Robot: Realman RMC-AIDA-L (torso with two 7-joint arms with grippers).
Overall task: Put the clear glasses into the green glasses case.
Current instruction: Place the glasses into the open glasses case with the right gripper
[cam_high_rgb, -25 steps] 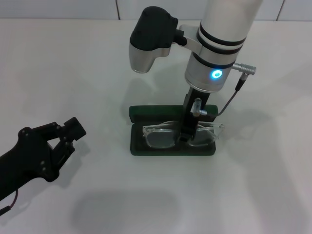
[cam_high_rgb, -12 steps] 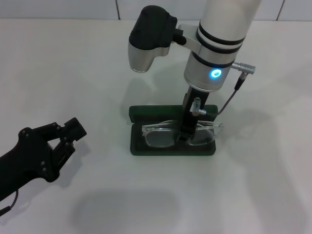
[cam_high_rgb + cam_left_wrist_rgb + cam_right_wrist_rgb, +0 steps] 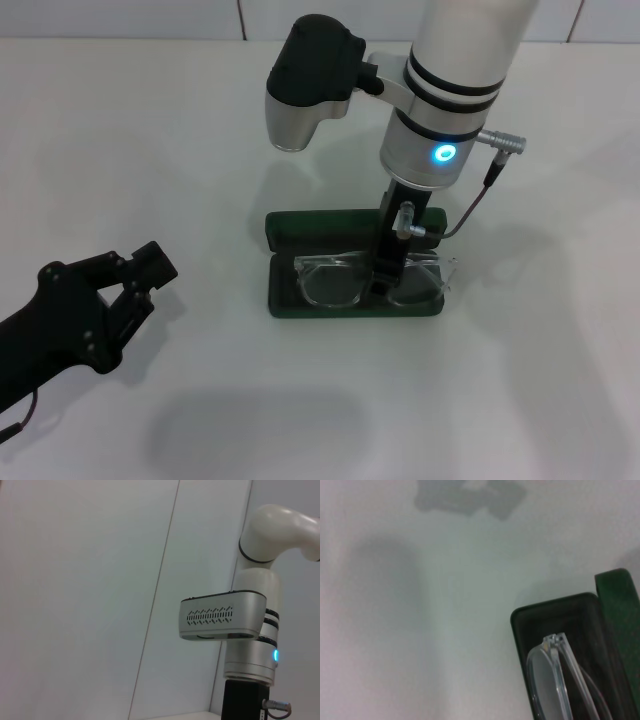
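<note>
Since a moment ago, the clear glasses [image 3: 370, 280] have sunk a little lower into the green glasses case [image 3: 352, 306], and the right hand [image 3: 384, 284] has opened a little around them and kept its height; the left hand [image 3: 128, 282] has not shifted.

At the left of the head view, the left hand is held up over the white worktop [image 3: 150, 130], well apart from the case, its dark fingers [image 3: 152, 264] nearly closed and holding nothing. Its wrist camera looks away from the worktop at a pale wall and the right arm's silver wrist housing [image 3: 223, 616].

Toward the middle, the case sits open on the worktop with its lid [image 3: 330, 228] laid back on the far side and its tray toward the robot. The glasses lie lengthwise over the tray, lenses facing up, the frame's left end inside the case's near wall and its right end reaching just past the tray's right edge. The right arm comes straight down over them, a blue ring light [image 3: 443, 153] glowing on its wrist, and the slim black hand is part open around the glasses at the bridge between the two lenses.

The right wrist view shows one corner of the case [image 3: 555, 611], its dark lining, and one lens end of the glasses [image 3: 555, 680] inside the wall, with the green lid beside it.
</note>
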